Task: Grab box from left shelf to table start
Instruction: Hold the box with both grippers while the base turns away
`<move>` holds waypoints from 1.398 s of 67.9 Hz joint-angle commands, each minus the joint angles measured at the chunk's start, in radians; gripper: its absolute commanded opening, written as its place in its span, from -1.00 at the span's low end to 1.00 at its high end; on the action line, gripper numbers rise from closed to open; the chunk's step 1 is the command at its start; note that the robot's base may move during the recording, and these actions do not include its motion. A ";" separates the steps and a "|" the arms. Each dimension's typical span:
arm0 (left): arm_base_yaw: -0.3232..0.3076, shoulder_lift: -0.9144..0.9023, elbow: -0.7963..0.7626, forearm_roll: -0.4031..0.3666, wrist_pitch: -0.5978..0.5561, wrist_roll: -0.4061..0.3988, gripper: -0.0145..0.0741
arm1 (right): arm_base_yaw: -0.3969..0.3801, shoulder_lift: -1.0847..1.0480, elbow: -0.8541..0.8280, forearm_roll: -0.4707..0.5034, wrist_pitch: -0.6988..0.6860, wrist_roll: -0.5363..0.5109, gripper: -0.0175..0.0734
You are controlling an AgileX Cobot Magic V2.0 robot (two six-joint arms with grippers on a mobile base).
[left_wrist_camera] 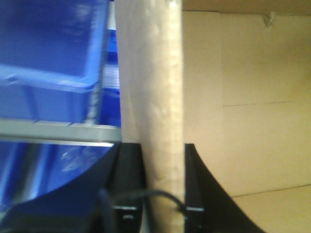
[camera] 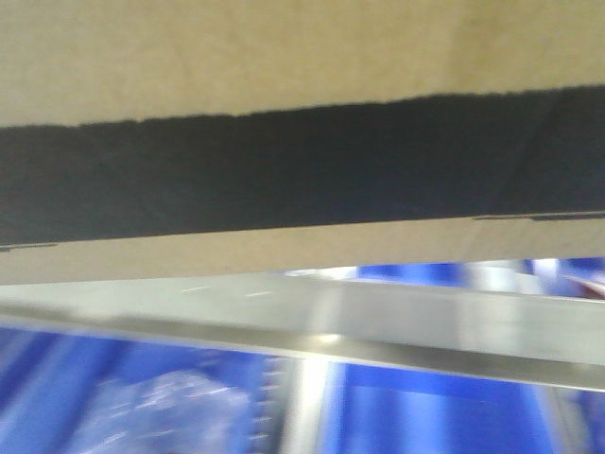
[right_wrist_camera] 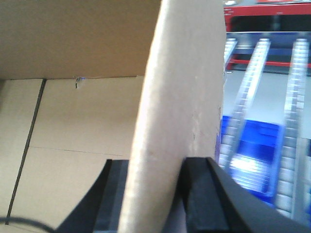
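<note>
box (camera: 284, 57): front view, 12 o'clock, above shelf rail (camera: 425, 326).
left gripper (left_wrist_camera: 163, 155): jaws clamp box wall; blue bin (left_wrist_camera: 48, 48) at 10 o'clock.
right gripper (right_wrist_camera: 156, 167): jaws clamp box wall; roller tracks (right_wrist_camera: 249, 87), 2 o'clock.

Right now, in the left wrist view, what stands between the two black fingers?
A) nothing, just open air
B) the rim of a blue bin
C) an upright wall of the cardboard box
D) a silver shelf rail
C: the black left fingers stand on either side of an upright wall of the cardboard box, close against it, while the blue bin lies off to one side.
</note>
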 commanded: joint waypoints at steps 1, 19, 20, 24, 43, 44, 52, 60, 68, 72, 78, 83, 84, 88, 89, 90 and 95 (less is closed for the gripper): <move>-0.015 -0.001 -0.043 -0.131 -0.221 0.018 -0.88 | 0.004 0.021 -0.029 0.060 -0.131 0.004 -0.49; -0.015 -0.001 -0.043 -0.131 -0.221 0.018 -0.88 | 0.004 0.021 -0.029 0.060 -0.131 0.004 -0.49; -0.015 -0.001 -0.043 -0.131 -0.221 0.018 -0.88 | 0.004 0.021 -0.029 0.060 -0.131 0.004 -0.49; -0.015 -0.001 -0.043 -0.131 -0.221 0.018 -0.88 | 0.004 0.021 -0.029 0.060 -0.131 0.004 -0.49; -0.015 -0.001 -0.043 -0.131 -0.221 0.018 -0.88 | 0.004 0.021 -0.029 0.060 -0.131 0.004 -0.49; -0.015 -0.001 -0.043 -0.131 -0.221 0.018 -0.88 | 0.004 0.021 -0.029 0.060 -0.131 0.004 -0.49; -0.015 -0.001 -0.043 -0.131 -0.221 0.018 -0.88 | 0.004 0.021 -0.029 0.060 -0.131 0.004 -0.49; -0.015 -0.001 -0.043 -0.131 -0.221 0.018 -0.88 | 0.004 0.021 -0.029 0.060 -0.131 0.004 -0.49; -0.015 -0.001 -0.043 -0.131 -0.221 0.018 -0.88 | 0.004 0.021 -0.029 0.060 -0.131 0.004 -0.49; -0.015 -0.001 -0.043 -0.131 -0.221 0.018 -0.88 | 0.004 0.021 -0.029 0.060 -0.131 0.004 -0.49; -0.015 -0.001 -0.043 -0.131 -0.221 0.018 -0.88 | 0.004 0.021 -0.029 0.060 -0.131 0.004 -0.49; -0.015 -0.001 -0.043 -0.131 -0.221 0.018 -0.88 | 0.004 0.021 -0.029 0.060 -0.131 0.004 -0.49; -0.015 -0.001 -0.043 -0.131 -0.221 0.018 -0.88 | 0.004 0.021 -0.029 0.060 -0.131 0.004 -0.49; -0.015 -0.001 -0.043 -0.131 -0.221 0.018 -0.88 | 0.004 0.021 -0.029 0.060 -0.131 0.004 -0.49; -0.015 -0.001 -0.043 -0.131 -0.221 0.018 -0.88 | 0.004 0.021 -0.029 0.060 -0.131 0.004 -0.49; -0.015 -0.001 -0.043 -0.131 -0.221 0.018 -0.88 | 0.004 0.021 -0.029 0.060 -0.131 0.004 -0.49; -0.015 -0.001 -0.043 -0.131 -0.221 0.018 -0.88 | 0.004 0.021 -0.029 0.060 -0.131 0.004 -0.49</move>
